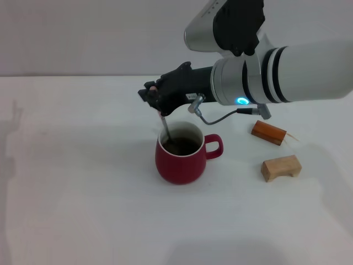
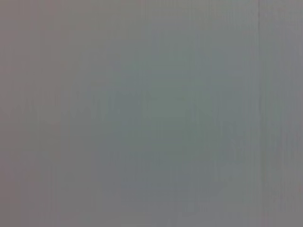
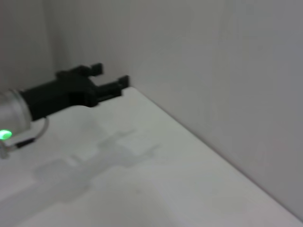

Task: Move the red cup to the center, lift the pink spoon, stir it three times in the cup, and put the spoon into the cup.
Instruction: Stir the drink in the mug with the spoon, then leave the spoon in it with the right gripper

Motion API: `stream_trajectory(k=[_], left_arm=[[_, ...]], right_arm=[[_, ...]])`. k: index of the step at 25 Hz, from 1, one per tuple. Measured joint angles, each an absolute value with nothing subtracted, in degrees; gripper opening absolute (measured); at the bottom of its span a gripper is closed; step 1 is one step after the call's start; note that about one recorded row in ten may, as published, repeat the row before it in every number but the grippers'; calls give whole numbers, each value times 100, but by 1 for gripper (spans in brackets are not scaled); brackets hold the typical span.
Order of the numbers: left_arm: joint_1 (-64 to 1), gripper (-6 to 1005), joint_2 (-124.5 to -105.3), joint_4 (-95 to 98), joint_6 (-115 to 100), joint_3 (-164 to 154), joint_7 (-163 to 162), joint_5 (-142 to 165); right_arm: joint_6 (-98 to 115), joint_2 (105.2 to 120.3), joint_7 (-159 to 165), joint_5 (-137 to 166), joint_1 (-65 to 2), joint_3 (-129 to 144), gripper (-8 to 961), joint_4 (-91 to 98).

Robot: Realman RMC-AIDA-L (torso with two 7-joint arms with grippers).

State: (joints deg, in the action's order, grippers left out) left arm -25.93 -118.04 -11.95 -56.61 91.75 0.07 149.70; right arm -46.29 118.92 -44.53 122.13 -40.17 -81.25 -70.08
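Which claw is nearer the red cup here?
The right. The right claw sits just above the red cup's far rim, shut on the pink spoon, which dips into the cup. The left claw shows only in the right wrist view, by the wall, away from the cup.

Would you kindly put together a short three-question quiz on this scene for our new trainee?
1. True or false: the red cup has its handle on the robot's left side.
2. The right end effector grips the pink spoon. Where is the spoon's lower end? A) inside the cup B) flat on the table C) on a wooden block
3. Fill in: ___ wooden blocks lie on the table, on the cup's handle side.

Key: 1 false, the handle points to the robot's right; 2 A; 3 two.
Note: the left end effector appears only in the right wrist view, idle, with its fingers apart.
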Motion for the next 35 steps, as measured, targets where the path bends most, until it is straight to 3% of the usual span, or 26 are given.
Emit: stream_trajectory(k=[18, 35], left_arm=[[-2607, 847, -11803, -1204, -5669, 9182, 8, 14987], [-2613, 847, -11803, -1204, -5703, 9166, 6, 14967]], right_arm=[[-5565, 11892, -3960, 12794, -3926, -8181, 161, -7577], [-4801, 11891, -4040, 13077, -4134, -8173, 168, -6814]])
